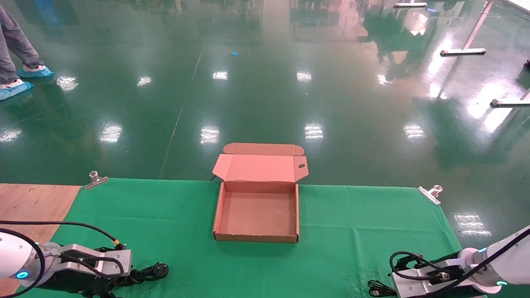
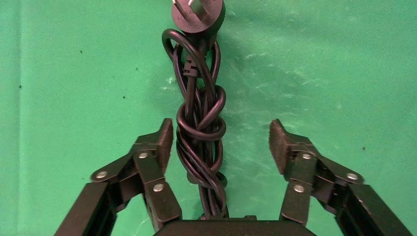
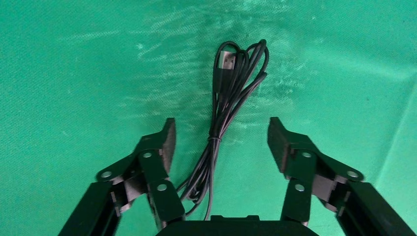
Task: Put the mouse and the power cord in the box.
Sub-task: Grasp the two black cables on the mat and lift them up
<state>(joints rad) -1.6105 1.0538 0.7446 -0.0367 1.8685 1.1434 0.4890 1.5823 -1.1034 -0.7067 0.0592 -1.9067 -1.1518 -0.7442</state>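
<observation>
The box [image 1: 256,237] stands open and empty mid-table, its lid [image 1: 261,168] tipped back over the far edge. At the near left, the power cord [image 2: 198,129] lies on the green cloth as a twisted black bundle, its plug head [image 2: 197,14] pointing away from the wrist. My left gripper [image 2: 220,138] is open just above it, with the bundle near one pad [image 2: 165,140]. Near right, my right gripper [image 3: 220,136] is open over the mouse's thin coiled cable [image 3: 220,125] with its USB end [image 3: 225,58]. The mouse body is hidden.
A green cloth [image 1: 356,231] covers most of the table, held by metal clips [image 1: 96,179] [image 1: 430,193] at the far corners. Bare wood [image 1: 33,203] shows at the left. Someone's feet in blue shoe covers [image 1: 18,85] stand on the floor far left.
</observation>
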